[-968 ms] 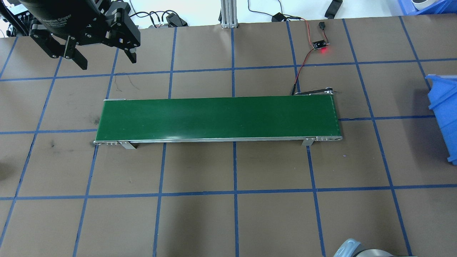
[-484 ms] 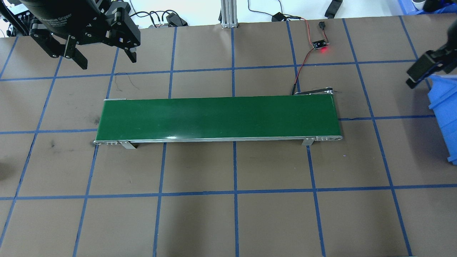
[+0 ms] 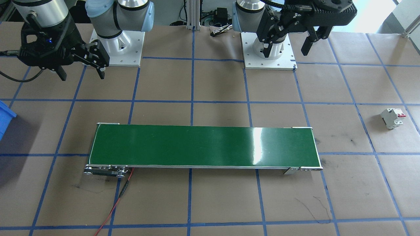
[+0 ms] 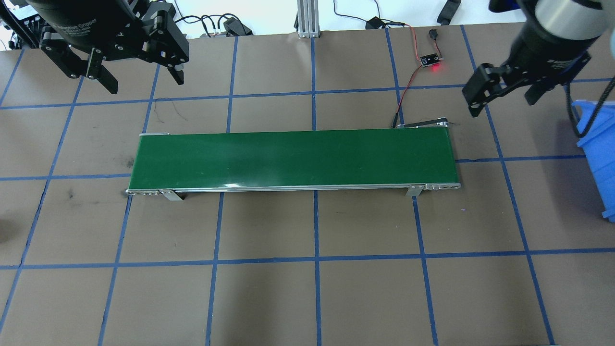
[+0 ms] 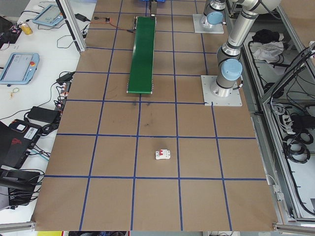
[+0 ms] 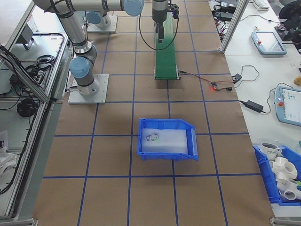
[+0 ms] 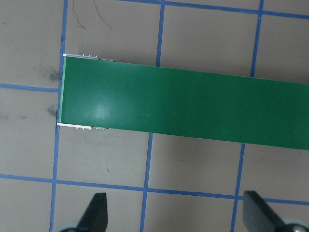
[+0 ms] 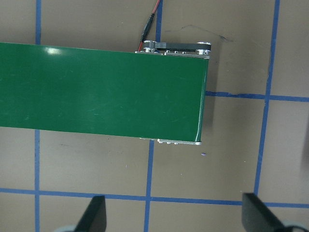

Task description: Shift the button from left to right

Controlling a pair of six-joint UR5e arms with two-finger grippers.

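A green belt (image 4: 293, 158) is seen lying across the middle of the taped brown table (image 4: 312, 288); nothing is carried on it. The left gripper (image 4: 139, 77) is held high above the table beyond the belt's left end, fingers spread wide, nothing between them. In the left wrist view both fingertips (image 7: 96, 212) are seen far apart over bare table, with the belt's end above them. The right gripper (image 4: 504, 93) is held in the air beyond the belt's right end, near the blue bin (image 4: 598, 154), jaws likewise wide apart and empty; its wrist view shows the belt's motor end only.

The button (image 6: 152, 138) is made out in the right side view as a small object lying inside the bin, on the pale floor near the left wall; detail is too small to resolve. A white breaker (image 3: 392, 118) with red levers lies alone on the table, well apart from the belt's left end.
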